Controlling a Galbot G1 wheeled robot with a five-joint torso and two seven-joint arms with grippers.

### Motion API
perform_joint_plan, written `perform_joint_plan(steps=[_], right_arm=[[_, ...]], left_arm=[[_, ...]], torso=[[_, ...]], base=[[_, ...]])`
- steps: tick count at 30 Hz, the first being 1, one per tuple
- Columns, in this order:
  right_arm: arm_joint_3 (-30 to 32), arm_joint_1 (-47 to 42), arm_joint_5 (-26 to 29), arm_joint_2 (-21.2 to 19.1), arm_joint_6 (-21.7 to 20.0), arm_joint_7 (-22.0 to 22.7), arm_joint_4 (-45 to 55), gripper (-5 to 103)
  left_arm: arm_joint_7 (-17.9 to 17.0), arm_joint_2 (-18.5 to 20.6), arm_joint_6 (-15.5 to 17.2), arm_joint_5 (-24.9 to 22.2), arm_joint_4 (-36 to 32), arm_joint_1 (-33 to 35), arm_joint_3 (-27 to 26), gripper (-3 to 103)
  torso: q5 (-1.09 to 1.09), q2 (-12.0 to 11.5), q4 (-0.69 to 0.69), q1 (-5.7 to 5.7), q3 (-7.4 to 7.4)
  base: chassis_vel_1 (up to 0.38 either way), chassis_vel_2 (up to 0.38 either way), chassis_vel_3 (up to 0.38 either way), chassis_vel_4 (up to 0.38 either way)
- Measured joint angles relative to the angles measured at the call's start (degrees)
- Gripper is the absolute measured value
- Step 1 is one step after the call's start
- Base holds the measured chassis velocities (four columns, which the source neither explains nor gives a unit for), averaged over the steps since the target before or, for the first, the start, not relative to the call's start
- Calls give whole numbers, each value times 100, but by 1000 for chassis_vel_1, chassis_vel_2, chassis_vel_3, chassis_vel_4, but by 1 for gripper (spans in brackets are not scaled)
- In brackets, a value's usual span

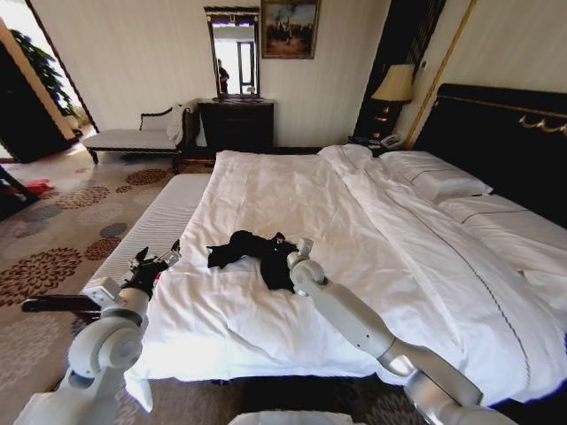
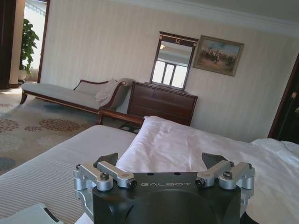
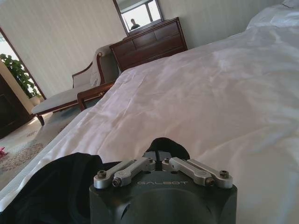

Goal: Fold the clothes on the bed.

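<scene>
While the right gripper point(image 1: 285, 249) starts to open at the crumpled T-shirt point(image 1: 251, 252) to spread it, left gripper point(image 1: 158, 259) waits open at the bed's point(image 1: 372, 239) edge.

**Layout, referenced to the bed**

T-shirt point(image 1: 252, 252) lies crumpled on the bed point(image 1: 372, 266), near its foot. Right gripper point(image 1: 291, 251) is over the bed, at the T-shirt. Left gripper point(image 1: 152, 261) sits off the bed's left edge, above the bench point(image 1: 151, 226) alongside. Dresser point(image 1: 236, 124) and chaise point(image 1: 133, 137) stand beyond the bed, lamp point(image 1: 392, 88) beside the headboard point(image 1: 496, 133).
</scene>
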Motion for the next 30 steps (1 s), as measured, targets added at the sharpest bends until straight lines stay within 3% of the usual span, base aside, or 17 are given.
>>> perform_joint_plan(steps=[4, 6, 10, 12, 15, 19, 22, 23, 25, 30], right_arm=[[155, -160, 284, -86, -38, 161, 366, 19], [187, -209, 379, -122, -58, 213, 484, 19], [417, -512, 539, -324, -29, 211, 1019, 41], [452, -563, 560, -361, -23, 201, 1105, 41], [430, -758, 628, -483, -43, 194, 1370, 57], [287, -824, 702, -438, -130, 231, 1375, 68], [125, -831, 1095, -197, -282, 516, 1255, 85], [125, -831, 1095, -197, -282, 516, 1255, 85], [87, -813, 1267, -85, -331, 624, 1209, 94], [30, -750, 1296, -48, -376, 665, 1108, 99]], left_arm=[[-10, -38, -8, -28, -4, 18, -24, 100], [-10, -38, -9, -32, -4, 4, -24, 100], [-15, -44, -20, -71, -7, -37, -49, 100], [-16, -46, -30, -87, -12, -40, -58, 100], [-40, -26, -47, -378, -106, -148, -142, 100], [-43, 67, -47, -870, -297, -360, -252, 100], [-40, 183, -51, -1288, -540, -559, -375, 100], [-40, 183, -51, -1288, -540, -559, -375, 100], [-40, 203, -49, -1327, -610, -580, -406, 100], [-49, 179, -35, -1276, -648, -521, -396, 100]], torso=[[0, 0, 0, 0, 0], [0, 0, 0, 0, 0], [0, 0, -2, 0, -1], [1, 0, -2, 0, -1], [-1, 0, -1, 0, -1], [0, 0, -2, 0, -1], [1, 0, 0, 0, 0], [1, 0, 0, 0, 0], [0, 0, 1, 0, 0], [0, 0, 0, -1, -1]], base=[[0, 0, 0, 0], [0, 0, 0, 0], [0, 0, 0, 0], [0, 0, 0, 0], [0, 0, 0, 0], [0, 0, 0, 0], [0, 0, 0, 0], [0, 0, 0, 0], [0, 0, 0, 0], [0, 0, 0, 0]])
